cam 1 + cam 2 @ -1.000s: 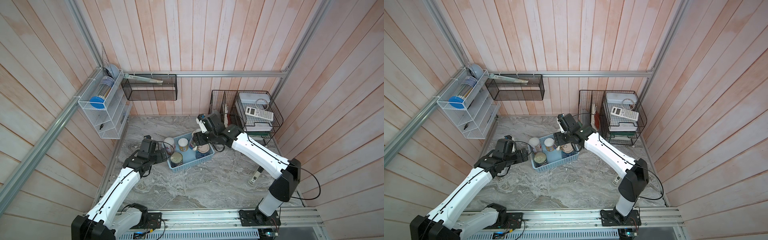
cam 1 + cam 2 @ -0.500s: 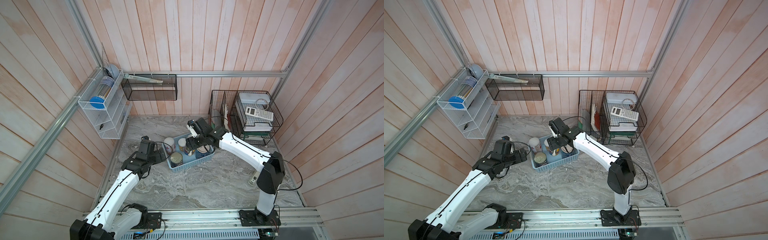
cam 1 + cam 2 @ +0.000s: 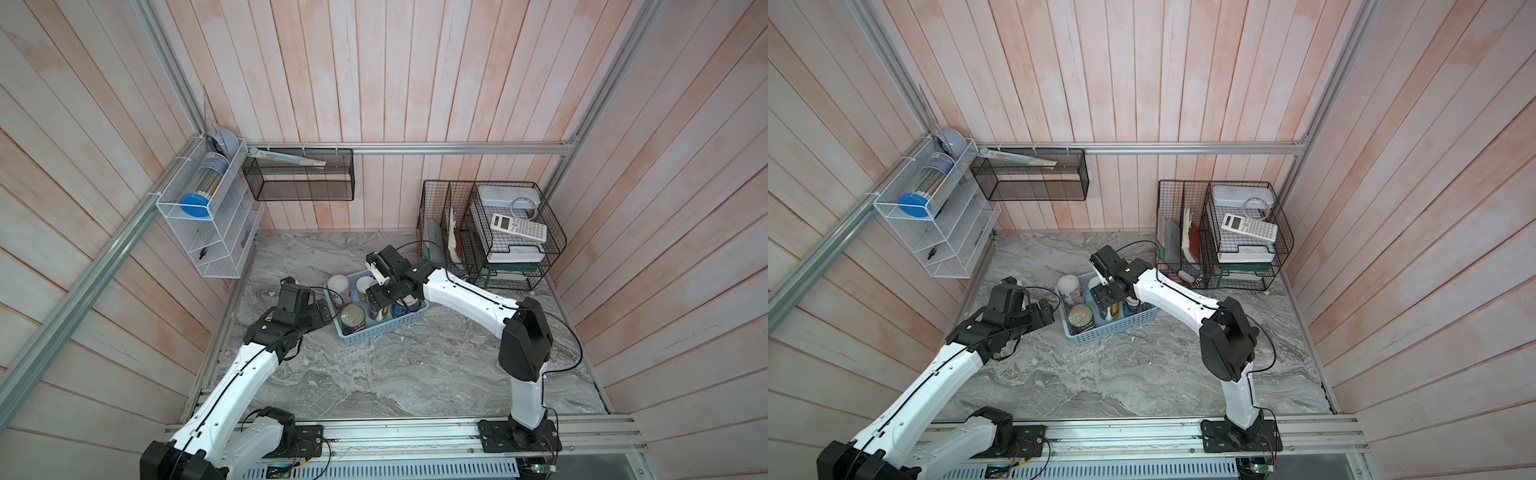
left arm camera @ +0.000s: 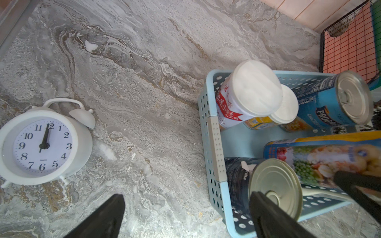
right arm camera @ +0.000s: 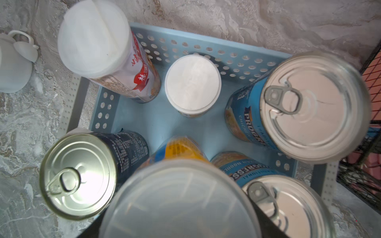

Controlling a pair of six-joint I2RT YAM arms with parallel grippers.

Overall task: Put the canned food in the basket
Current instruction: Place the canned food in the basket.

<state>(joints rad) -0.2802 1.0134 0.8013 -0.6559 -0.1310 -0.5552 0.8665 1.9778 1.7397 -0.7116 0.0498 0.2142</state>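
The right gripper (image 3: 379, 306) reaches down from above and is clamped around the yellow-and-blue can (image 5: 177, 202). This can stands upright between its fingers, long axis vertical, with the pale lid pointing straight up at the wrist. It is inside the basket (image 3: 376, 333). Whether its base rests on the basket floor cannot be told.

The other five cans stand around that hand, all upright in the basket with their lids up. The dark can (image 5: 80, 177), with a silver pull-tab lid, is just beside the held can on the side toward the left gripper (image 3: 327, 314). A blue-labelled can (image 5: 286, 208) is just beside it on the opposite side. Beyond the right gripper's fingertips, along the far wall, stand the tall white-lidded can (image 5: 93, 39), the short white-lidded can (image 5: 192, 82) and a second blue-labelled can (image 5: 313, 107).

The left gripper is spread wide and holds nothing. It hovers low over the marble table (image 3: 415, 374) at the basket's short end, nearest the dark can. No fingertip (image 4: 268, 218) touches the basket wall. The basket's long axis runs straight away from this open hand. A white alarm clock (image 4: 45, 144) lies face up on the table off to the side of this hand, away from the basket.
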